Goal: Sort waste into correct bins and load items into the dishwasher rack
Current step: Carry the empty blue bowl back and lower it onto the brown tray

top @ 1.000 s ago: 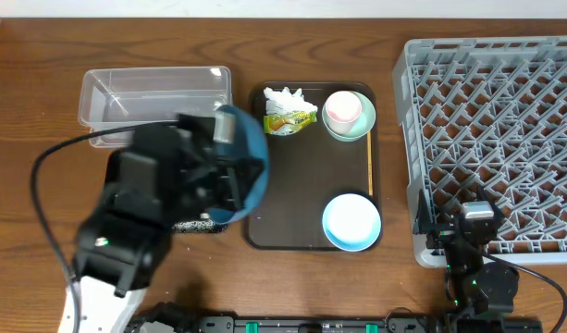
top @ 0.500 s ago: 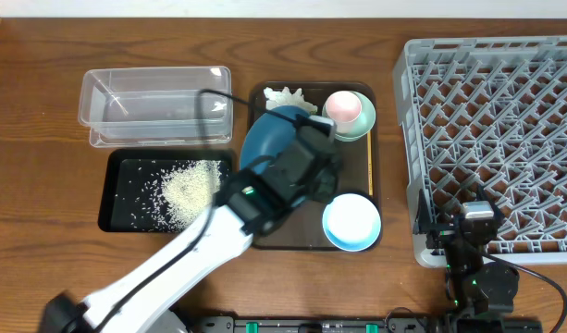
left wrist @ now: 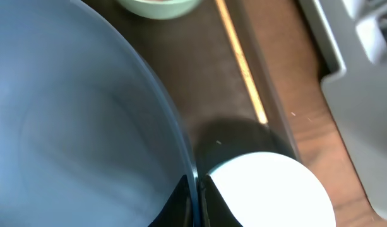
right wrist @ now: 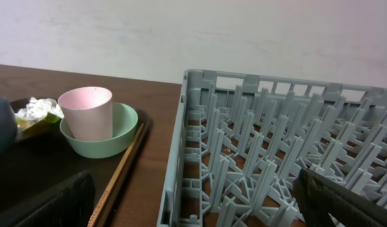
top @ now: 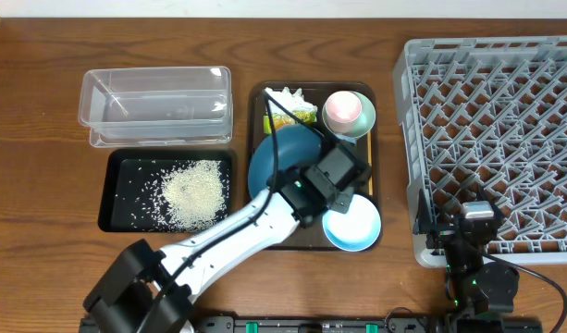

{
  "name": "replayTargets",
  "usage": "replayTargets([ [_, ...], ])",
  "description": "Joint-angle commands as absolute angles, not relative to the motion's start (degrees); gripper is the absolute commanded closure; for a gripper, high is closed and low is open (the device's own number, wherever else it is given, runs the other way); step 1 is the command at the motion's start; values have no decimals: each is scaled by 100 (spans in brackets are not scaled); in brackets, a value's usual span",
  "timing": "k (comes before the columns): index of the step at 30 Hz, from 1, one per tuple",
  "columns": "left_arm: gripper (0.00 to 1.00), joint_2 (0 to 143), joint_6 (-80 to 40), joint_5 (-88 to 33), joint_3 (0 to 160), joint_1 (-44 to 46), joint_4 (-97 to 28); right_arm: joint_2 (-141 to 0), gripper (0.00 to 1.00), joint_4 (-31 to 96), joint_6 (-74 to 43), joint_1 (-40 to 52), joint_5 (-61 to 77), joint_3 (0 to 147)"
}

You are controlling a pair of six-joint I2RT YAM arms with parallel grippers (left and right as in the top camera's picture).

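Dark blue bowl (top: pixel 281 155) hangs empty, well left of the dishwasher rack (top: pixel 496 120), rim pinched in my left tool (left wrist: pixel 194 195). Sorting step, I judge: next lower it back onto the brown tray.

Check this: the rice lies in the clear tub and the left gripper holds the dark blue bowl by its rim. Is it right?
No: the rice lies in the black tray, not the clear tub, as the overhead view shows. The left gripper does hold the dark blue bowl by its rim.
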State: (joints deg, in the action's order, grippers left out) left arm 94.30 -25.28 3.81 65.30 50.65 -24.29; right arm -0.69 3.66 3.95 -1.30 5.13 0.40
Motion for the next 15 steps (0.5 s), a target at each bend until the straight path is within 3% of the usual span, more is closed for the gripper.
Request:
replayTargets([
  [1, 94, 9441, -2475, 506, 6698, 5092, -2453, -43, 1, 390, 327, -110, 473, 32],
  [15, 92, 9454, -2626, 864, 6311, 5092, -2405, -43, 1, 390, 327, -110, 473, 32],
])
